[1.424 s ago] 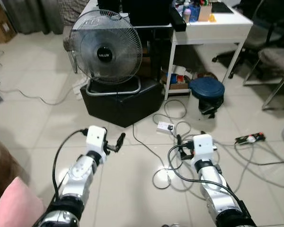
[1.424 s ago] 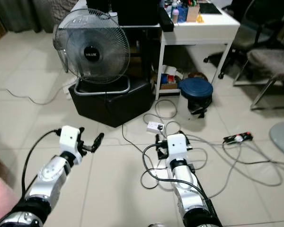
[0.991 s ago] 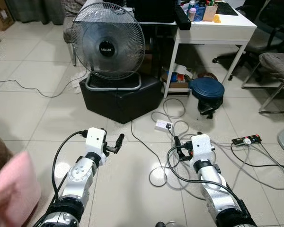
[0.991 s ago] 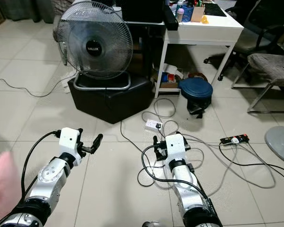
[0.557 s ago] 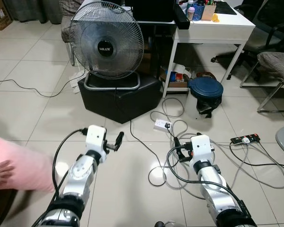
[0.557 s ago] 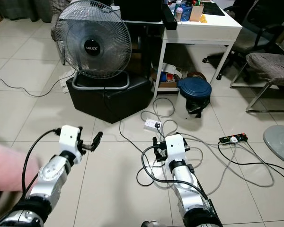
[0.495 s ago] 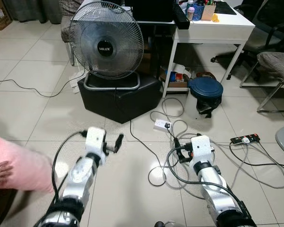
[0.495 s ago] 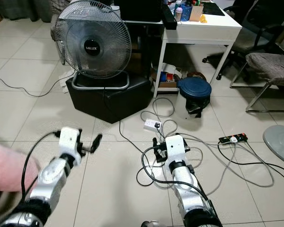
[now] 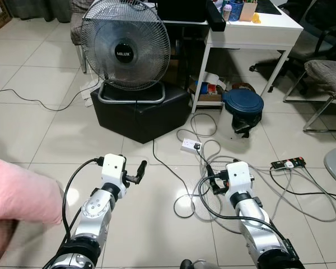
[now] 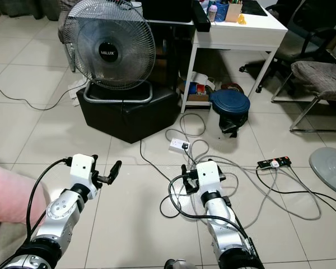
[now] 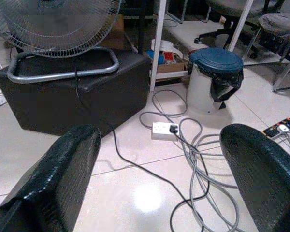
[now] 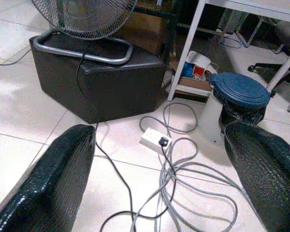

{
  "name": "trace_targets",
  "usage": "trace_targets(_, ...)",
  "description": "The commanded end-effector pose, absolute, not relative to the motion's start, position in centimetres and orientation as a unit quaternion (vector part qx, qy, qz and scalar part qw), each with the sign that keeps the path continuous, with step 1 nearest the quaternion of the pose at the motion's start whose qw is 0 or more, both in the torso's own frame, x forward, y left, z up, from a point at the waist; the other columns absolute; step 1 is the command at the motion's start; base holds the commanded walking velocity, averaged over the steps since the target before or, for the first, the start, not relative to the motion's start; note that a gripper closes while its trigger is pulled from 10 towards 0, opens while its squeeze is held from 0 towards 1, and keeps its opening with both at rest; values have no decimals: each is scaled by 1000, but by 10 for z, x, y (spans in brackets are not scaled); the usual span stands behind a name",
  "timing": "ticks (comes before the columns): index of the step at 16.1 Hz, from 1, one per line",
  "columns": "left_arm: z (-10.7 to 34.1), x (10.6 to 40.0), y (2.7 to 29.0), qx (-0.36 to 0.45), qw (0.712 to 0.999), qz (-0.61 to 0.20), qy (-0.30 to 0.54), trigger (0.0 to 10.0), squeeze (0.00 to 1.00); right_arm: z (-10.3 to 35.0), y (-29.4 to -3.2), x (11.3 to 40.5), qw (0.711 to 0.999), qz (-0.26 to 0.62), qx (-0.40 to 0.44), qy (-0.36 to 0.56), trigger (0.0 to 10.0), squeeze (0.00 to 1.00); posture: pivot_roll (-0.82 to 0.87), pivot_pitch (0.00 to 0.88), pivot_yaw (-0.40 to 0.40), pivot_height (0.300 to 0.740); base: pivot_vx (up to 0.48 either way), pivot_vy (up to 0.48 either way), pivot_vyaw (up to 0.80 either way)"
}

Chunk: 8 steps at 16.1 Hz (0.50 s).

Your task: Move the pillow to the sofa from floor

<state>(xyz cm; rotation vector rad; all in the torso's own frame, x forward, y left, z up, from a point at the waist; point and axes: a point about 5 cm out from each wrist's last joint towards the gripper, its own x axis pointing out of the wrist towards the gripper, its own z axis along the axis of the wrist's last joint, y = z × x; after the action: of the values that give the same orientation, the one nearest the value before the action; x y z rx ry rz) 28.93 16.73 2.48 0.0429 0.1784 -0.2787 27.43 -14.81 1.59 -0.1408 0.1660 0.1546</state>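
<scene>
Left eye view puts the pink pillow [image 9: 23, 191] at the far left edge of the frame, lower left, beside my left arm and partly cut off by the border; what lies under it I cannot make out, only a dark brownish patch below it at the corner. My left gripper [image 9: 141, 170] is held out over bare tile in the lower middle, well apart from the pillow, and the left wrist view shows its two black fingers [image 11: 53, 179] spread wide with nothing between them. My right gripper [image 9: 210, 180] hangs over the tangle of grey cables [image 9: 213, 168] at lower centre right, fingers [image 12: 48, 174] likewise wide apart and empty.

I judge the pillow to be light and very soft: it will squash under the pads and sag at both ends if I pinch it in one spot. The fabric looks matte, so slipping should be slight. A corner or the near rounded edge is where I would take hold, closing deep into the stuffing, or else press it between both grippers from opposite sides.

Ahead stand a fan [image 9: 126, 45] on a black box [image 9: 143, 115], a white table [image 9: 252, 31] and a blue-lidded bin [image 9: 243, 106]
</scene>
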Motion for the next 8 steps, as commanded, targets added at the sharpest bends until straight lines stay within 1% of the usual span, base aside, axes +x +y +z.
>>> trace_targets(1, 29, 292, 167, 23, 987, -138, 81, 10000, 0, 18, -150, 276, 992, 73, -70, 78, 10000, 122, -49, 73, -59, 740, 0, 0, 0)
trace_targets(7, 26, 292, 163, 60, 983, -149, 88, 10000, 0, 18, -150, 274, 992, 75, -70, 80, 10000, 122, -60, 73, -58, 740, 0, 0, 0)
trace_targets(8, 26, 292, 162, 63, 982, -154, 88, 10000, 0, 18, -150, 274, 991, 76, -70, 80, 10000, 122, -62, 72, -57, 740, 341, 0, 0)
